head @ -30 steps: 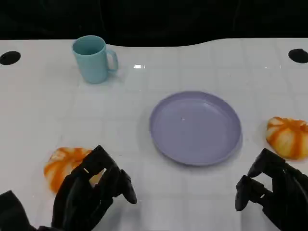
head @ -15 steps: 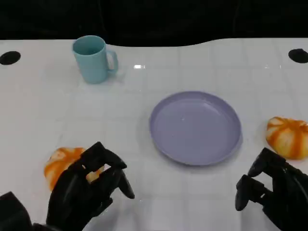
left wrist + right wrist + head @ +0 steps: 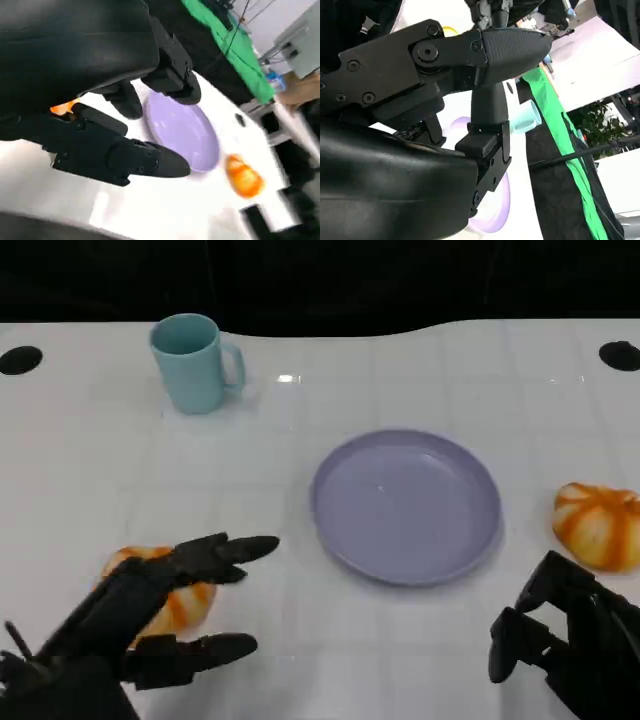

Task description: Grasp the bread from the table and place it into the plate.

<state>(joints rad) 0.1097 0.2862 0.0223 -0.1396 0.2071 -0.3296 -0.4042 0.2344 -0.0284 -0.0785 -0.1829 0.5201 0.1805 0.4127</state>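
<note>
An orange-and-white bread (image 3: 190, 602) lies on the table at the front left, partly hidden under my left hand (image 3: 125, 612). That hand hovers over it with its fingers (image 3: 222, 551) stretched out above and the thumb spread below; nothing is gripped. A sliver of this bread (image 3: 62, 107) shows behind the hand in the left wrist view. The lilac plate (image 3: 405, 505) sits empty at the centre. A second bread (image 3: 598, 525) lies right of the plate. My right hand (image 3: 560, 640) stays at the front right, fingers curled in, holding nothing.
A light blue cup (image 3: 195, 362) stands at the back left. Two dark round holes (image 3: 20, 360) mark the table's far corners. The white table (image 3: 300, 410) ends in a dark edge behind the cup. In the left wrist view the plate (image 3: 182, 127) and the second bread (image 3: 242, 176) show.
My left hand has uncurled: its fingers now stretch out flat over the front-left bread. The right hand, plate and both breads have not moved.
</note>
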